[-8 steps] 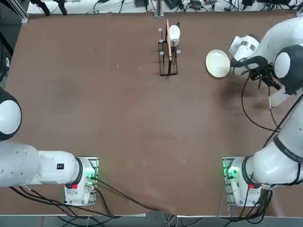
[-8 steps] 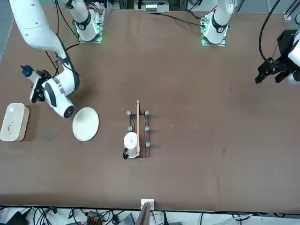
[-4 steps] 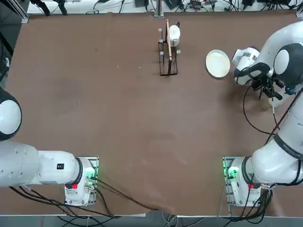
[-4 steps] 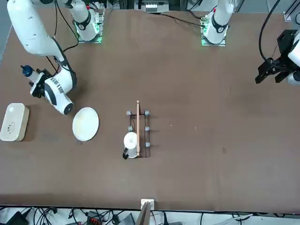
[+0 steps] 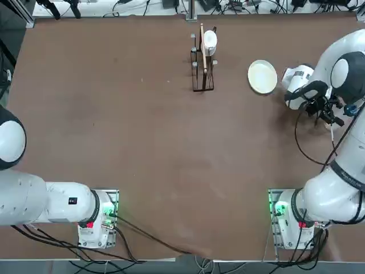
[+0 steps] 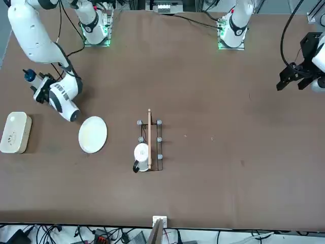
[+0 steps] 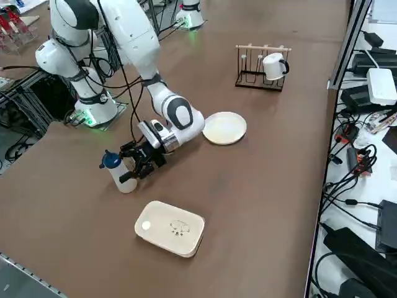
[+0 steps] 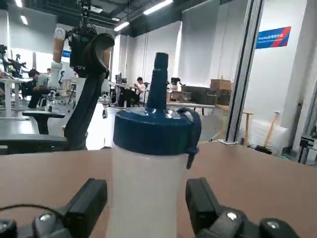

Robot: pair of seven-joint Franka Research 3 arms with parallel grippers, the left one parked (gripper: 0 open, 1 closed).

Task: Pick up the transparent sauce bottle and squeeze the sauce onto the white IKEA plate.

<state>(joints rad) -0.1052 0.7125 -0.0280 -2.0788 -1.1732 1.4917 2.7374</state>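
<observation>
The transparent sauce bottle [image 7: 120, 175] stands upright with its dark blue nozzle cap on, near the table's right edge. My right gripper [image 7: 138, 169] reaches low and level to it. In the right wrist view the bottle [image 8: 148, 163] fills the space between my fingers [image 8: 88, 202], which stand close on either side of its body; a thin gap shows on one side. The gripper [image 6: 41, 91] is open around the bottle [image 6: 30, 79]. The white IKEA plate [image 7: 224, 128] lies flat and bare beside my forearm, also seen as plate [image 5: 262, 76] and plate [image 6: 92, 134].
A white rounded-rectangular box [image 7: 170, 227] lies near the table corner beyond the bottle. A black wire rack [image 5: 202, 63] with a white mug [image 7: 273, 65] stands at the far edge. The table edge [image 7: 37, 273] runs close to the bottle.
My right arm has swung off the plate and toward the bottle. The gripper now has the bottle between its fingers, which have started to narrow.
</observation>
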